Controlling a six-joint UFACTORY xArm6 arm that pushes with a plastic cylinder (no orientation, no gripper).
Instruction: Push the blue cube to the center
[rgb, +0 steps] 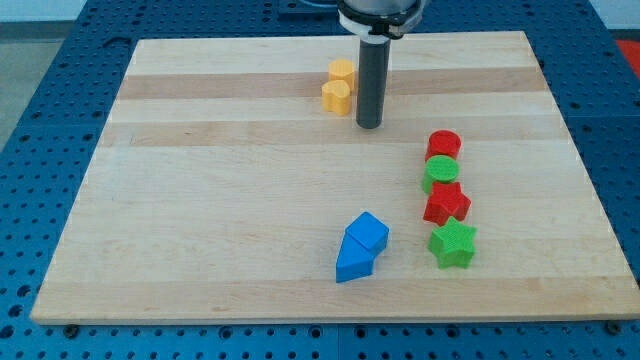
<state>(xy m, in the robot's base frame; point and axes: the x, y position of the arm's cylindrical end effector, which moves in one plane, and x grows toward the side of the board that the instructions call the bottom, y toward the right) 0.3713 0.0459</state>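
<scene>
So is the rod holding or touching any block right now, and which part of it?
Nothing is held. My tip stands clear, just right of the two yellow blocks, far from the blue cube.

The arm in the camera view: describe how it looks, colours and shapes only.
Only the arm's end shows: a straight, dark grey cylindrical rod, its tip flat-ended. At the view's top it enters a wider round collar, black with a pale rim. No cables or markings are visible.
</scene>
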